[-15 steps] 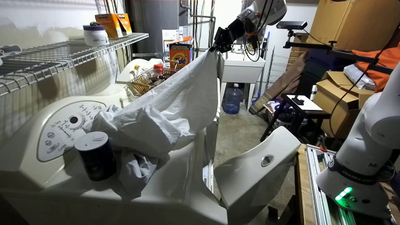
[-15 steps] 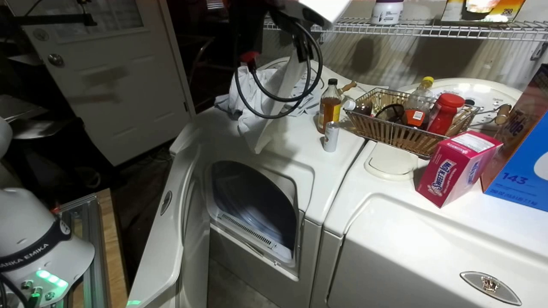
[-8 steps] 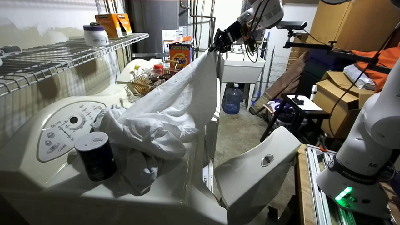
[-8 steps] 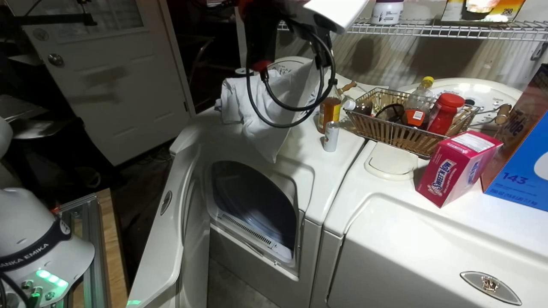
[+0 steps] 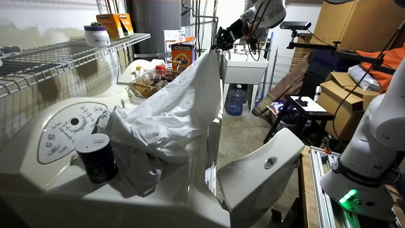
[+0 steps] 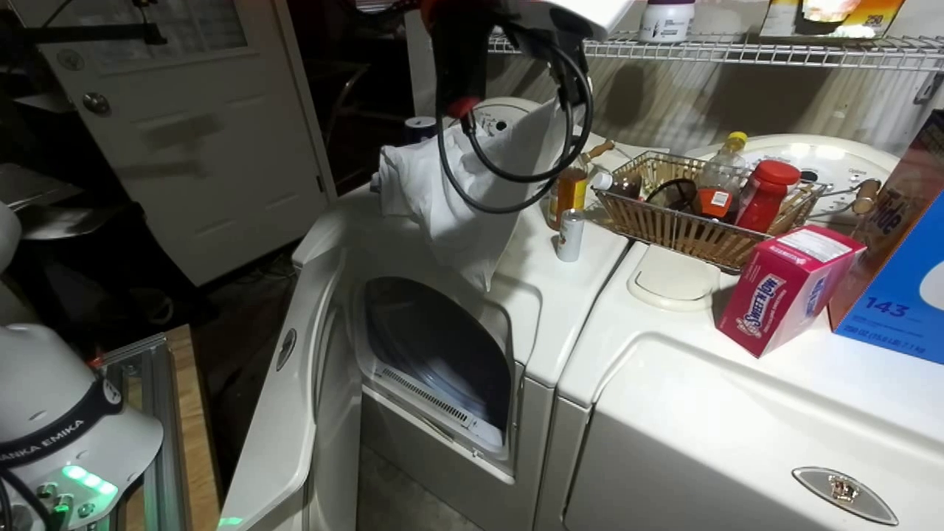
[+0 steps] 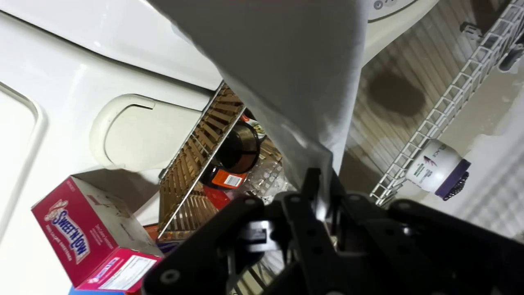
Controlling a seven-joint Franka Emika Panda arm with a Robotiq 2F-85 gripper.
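White cloth (image 5: 161, 126), presumably light and limp, suits an edge pinch, with the gripper (image 5: 215, 47) clamped on its 1 o'clock peak in an exterior view

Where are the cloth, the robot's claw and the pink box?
Cloth (image 5: 167, 122): in an exterior view, draped middle.
Gripper claw (image 7: 324, 184): in the wrist view, between fingertips.
Pink box (image 6: 771, 299): in an exterior view, logo side.

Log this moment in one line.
Gripper: shut on raised end of white cloth | remainder: bunched over dryer | dryer door: open
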